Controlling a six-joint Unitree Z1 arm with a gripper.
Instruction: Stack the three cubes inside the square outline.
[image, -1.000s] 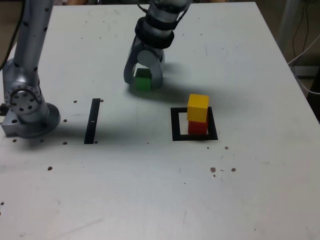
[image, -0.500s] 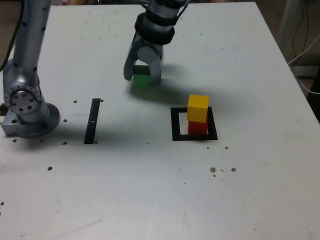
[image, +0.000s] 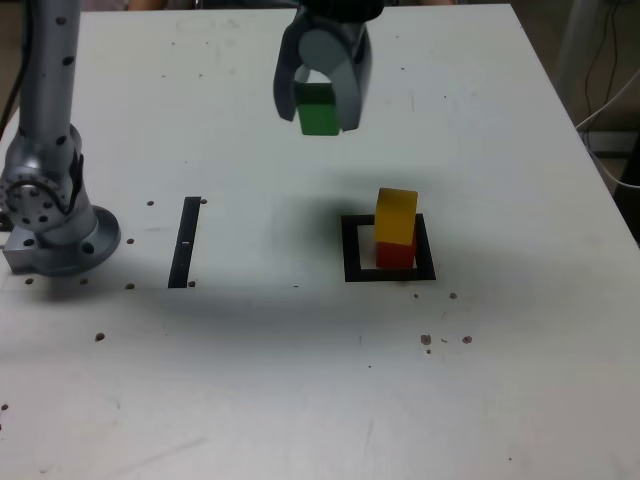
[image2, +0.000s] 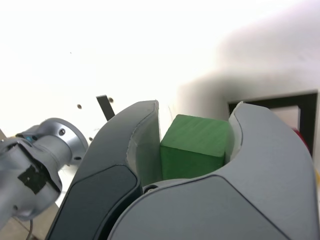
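White tabletop (image: 300, 380), lightly speckled with small dark marks, fills nearly the whole exterior view, with the arm's grey base (image: 55, 225) standing at that view's left edge. Toward the far side of the table the gripper (image: 322, 112) points downward, raised clear of the surface, and its two curved grey jaws are drawn in narrow, pressing on opposite faces of the green cube (image: 319, 110). In the wrist view the same cube (image2: 195, 145) sits squarely between the jaws, one side face against each inner pad, its flat upper face and one front face in plain sight; it is a matte, even green with crisp edges. A soft shadow lies on the table beneath the arm. Nearer the camera and toward the exterior view's right lies the square outline (image: 352, 250), a thick black border round a white centre. Inside it stands the red cube (image: 396, 256) with the yellow cube (image: 396, 216) resting on top, the yellow one turned slightly askew of the red. The held cube hangs well apart from this stack, farther back and toward the exterior view's left of it. A thin black strip (image: 185, 242) lies flat between the base and the outline.
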